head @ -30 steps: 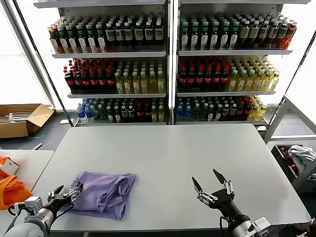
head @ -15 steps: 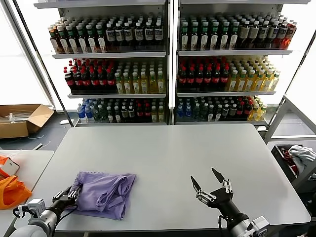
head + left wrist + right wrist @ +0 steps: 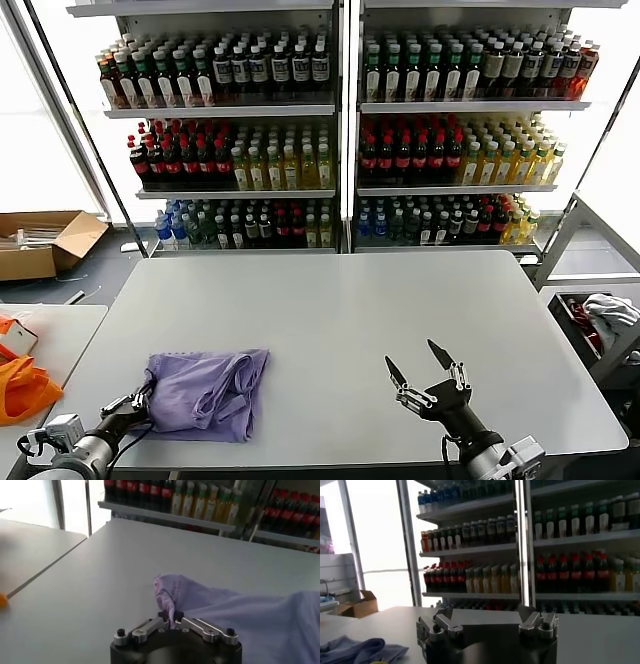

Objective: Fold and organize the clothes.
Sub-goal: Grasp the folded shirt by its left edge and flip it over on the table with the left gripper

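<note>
Lavender T-shirt (image 3: 205, 394) lies crumpled on the grey counter (image 3: 340, 320), near its front-left corner. Left pincer (image 3: 140, 402) is at the shirt's left edge, fingers closed on a pinched fold of the fabric; the left wrist view shows the cloth bunched between them (image 3: 169, 615). One second earlier these fingers stood apart beside the shirt. The shirt has since shifted slightly toward the left edge. Right pincer (image 3: 422, 372) hovers near the front edge, right of centre, fingers spread wide, unchanged.
</note>
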Controlling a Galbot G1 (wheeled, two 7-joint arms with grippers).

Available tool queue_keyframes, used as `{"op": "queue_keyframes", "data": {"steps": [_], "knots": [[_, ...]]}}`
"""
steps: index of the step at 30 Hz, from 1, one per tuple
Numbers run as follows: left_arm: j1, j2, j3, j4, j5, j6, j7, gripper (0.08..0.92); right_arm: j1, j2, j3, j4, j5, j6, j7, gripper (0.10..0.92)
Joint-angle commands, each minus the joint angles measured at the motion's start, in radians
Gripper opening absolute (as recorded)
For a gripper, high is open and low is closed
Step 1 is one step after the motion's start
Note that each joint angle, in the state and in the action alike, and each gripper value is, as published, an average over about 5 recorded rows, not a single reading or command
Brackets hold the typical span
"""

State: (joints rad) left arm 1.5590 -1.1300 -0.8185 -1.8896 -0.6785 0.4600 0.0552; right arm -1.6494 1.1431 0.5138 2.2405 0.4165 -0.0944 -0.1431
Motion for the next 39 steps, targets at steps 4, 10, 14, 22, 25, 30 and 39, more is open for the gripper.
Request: {"op": "queue_keyframes", "data": {"steps": [4, 10, 14, 22, 25, 30, 39], "knots": [[0.062, -0.076, -0.240, -0.119, -0.105, -0.015, -0.010, 0.110, 0.013, -0.010, -0.011, -0.005, 0.007, -0.001, 0.000, 0.823], [0.083, 0.060, -0.376, -0.105, -0.174, 0.002, -0.013, 0.110, 0.017, -0.023, -0.019, -0.006, 0.019, 0.000, 0.000, 0.823], [0.085, 0.147, -0.448, -0.090, -0.232, 0.027, -0.022, 0.110, 0.016, -0.027, -0.022, -0.005, 0.027, 0.003, -0.001, 0.823], [0.075, 0.202, -0.412, -0.204, -0.285, 0.086, -0.093, 0.110, 0.015, -0.035, -0.007, -0.005, 0.037, 0.005, 0.000, 0.823], [0.063, 0.151, -0.316, -0.330, -0.329, 0.112, -0.174, 0.110, 0.001, -0.034, 0.005, 0.003, 0.035, 0.005, -0.001, 0.823], [0.064, 0.053, 0.058, -0.455, -0.327, 0.117, -0.379, 0.110, -0.029, -0.026, 0.029, 0.019, 0.023, 0.003, 0.000, 0.823], [-0.111, -0.048, 0.656, -0.300, -0.456, 0.078, -0.628, 0.110, -0.061, 0.003, 0.044, 0.057, -0.041, -0.030, 0.017, 0.823]]}}
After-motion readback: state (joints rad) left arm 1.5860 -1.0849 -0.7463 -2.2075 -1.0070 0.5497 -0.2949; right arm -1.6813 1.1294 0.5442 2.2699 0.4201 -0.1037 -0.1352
